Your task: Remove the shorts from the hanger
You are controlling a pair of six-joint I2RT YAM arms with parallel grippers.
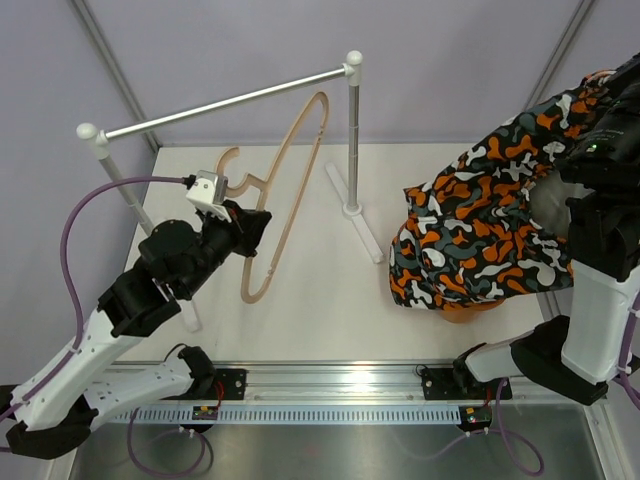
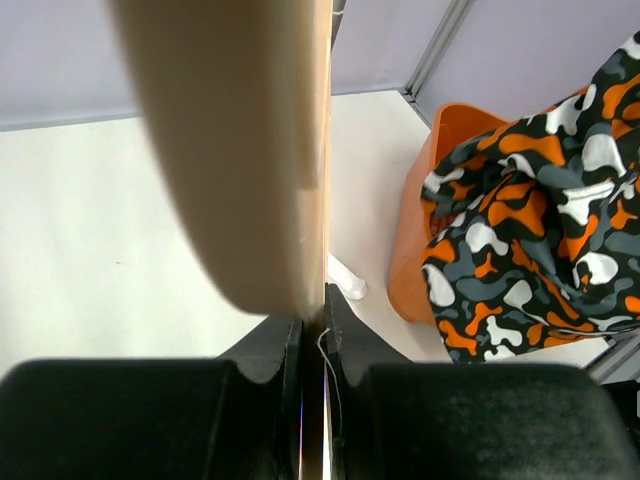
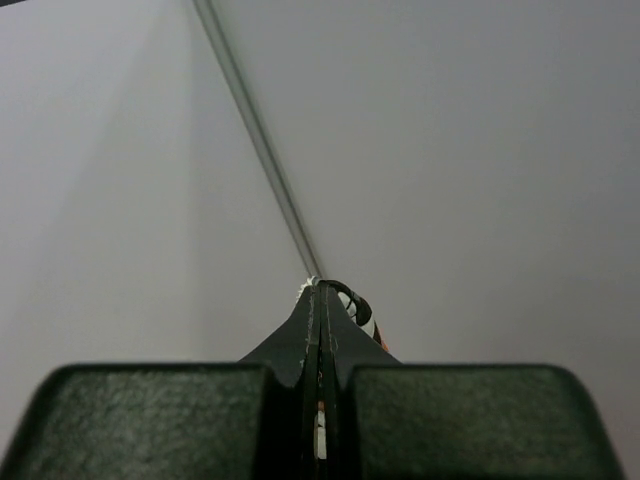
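The hanger is found bare, clamped by one bar in the closed left gripper. The shorts are pinched in the tightly closed right gripper, raised and draped over the orange basket, well apart from the hanger.

The hanger, thin pale beige wood, is tilting in the air over the left half of the counter, its hook pointing left. The shorts, soft cloth in orange, black, grey and white camouflage, are hanging bunched at the right, well apart from it, draping down over an orange basket.
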